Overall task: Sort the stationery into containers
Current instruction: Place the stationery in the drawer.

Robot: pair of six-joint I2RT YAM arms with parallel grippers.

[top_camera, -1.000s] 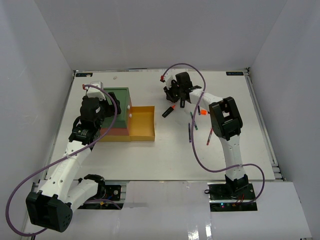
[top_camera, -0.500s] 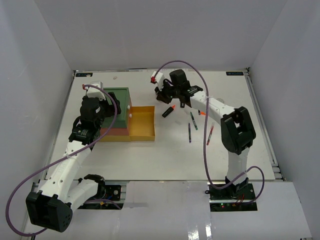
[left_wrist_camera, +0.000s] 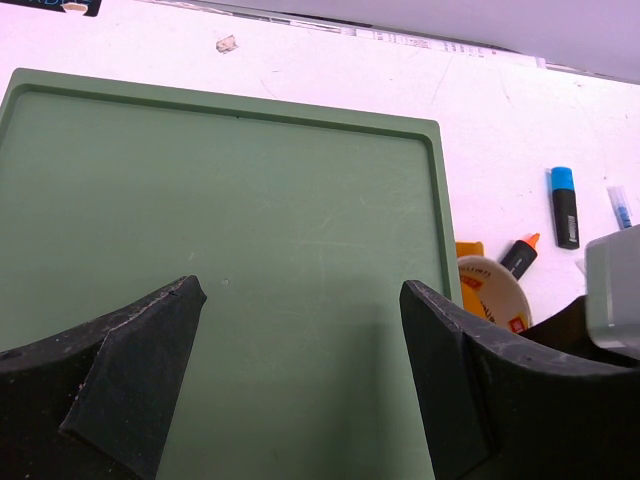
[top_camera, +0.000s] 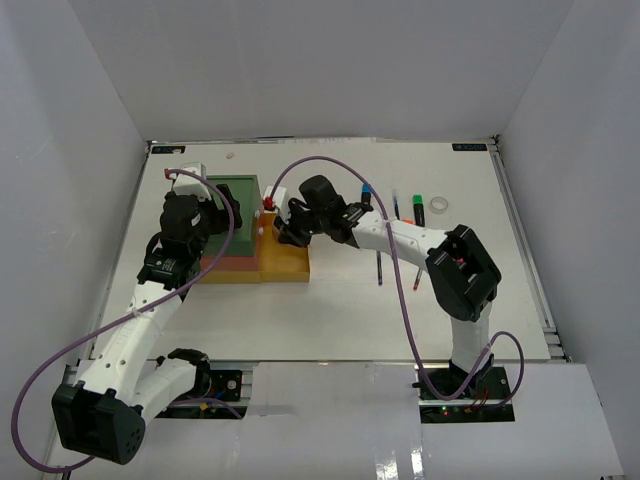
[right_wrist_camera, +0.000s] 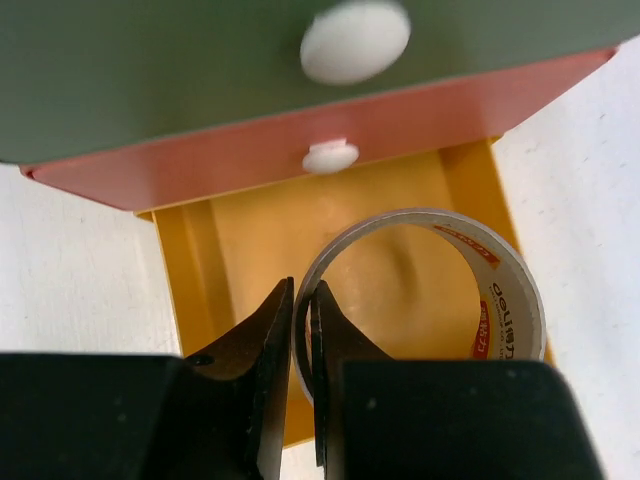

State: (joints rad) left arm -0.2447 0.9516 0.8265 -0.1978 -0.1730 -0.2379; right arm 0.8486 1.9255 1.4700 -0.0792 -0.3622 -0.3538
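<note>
Where the grey tape roll (right_wrist_camera: 515,310) hangs: over the open yellow drawer (right_wrist_camera: 250,260), above its floor rather than lying in it, on the right side of the drawer stack (top_camera: 230,205).
Roll's facing: its round opening looks toward the right wrist camera, so the yellow floor shows through the hole.
Right gripper (right_wrist_camera: 302,300): clenched on the roll's wall, one finger inside the ring and one outside, reaching in from the right of the stack.
Left gripper (left_wrist_camera: 300,295): jaws spread wide with nothing between them, over the stack's flat green top (left_wrist_camera: 220,200); whether it touches cannot be told.
Tiers: green on top and red-orange (right_wrist_camera: 400,120) under it, both closed, each with a white knob (right_wrist_camera: 355,40); the yellow tier at the bottom stands out toward the right.
Blue-capped highlighter (top_camera: 366,190): on the table (top_camera: 300,320) right of the stack, long axis near to far, cap at the far end.
Green-capped highlighter (top_camera: 418,208): further right, same near-to-far axis, cap also far.
Orange-capped highlighter (left_wrist_camera: 520,258): seen only from the left wrist, on the table just beyond the roll, lying aslant with its cap toward the far right.
Clear tape ring (top_camera: 438,207): flat on the table, just right of the green-capped one.
Pens: a blue pen (top_camera: 396,208) between the blue and green caps, a dark pen (top_camera: 379,268) and a red pen (top_camera: 418,275) nearer the arms; all lie roughly near to far, the red one slightly slanted.
</note>
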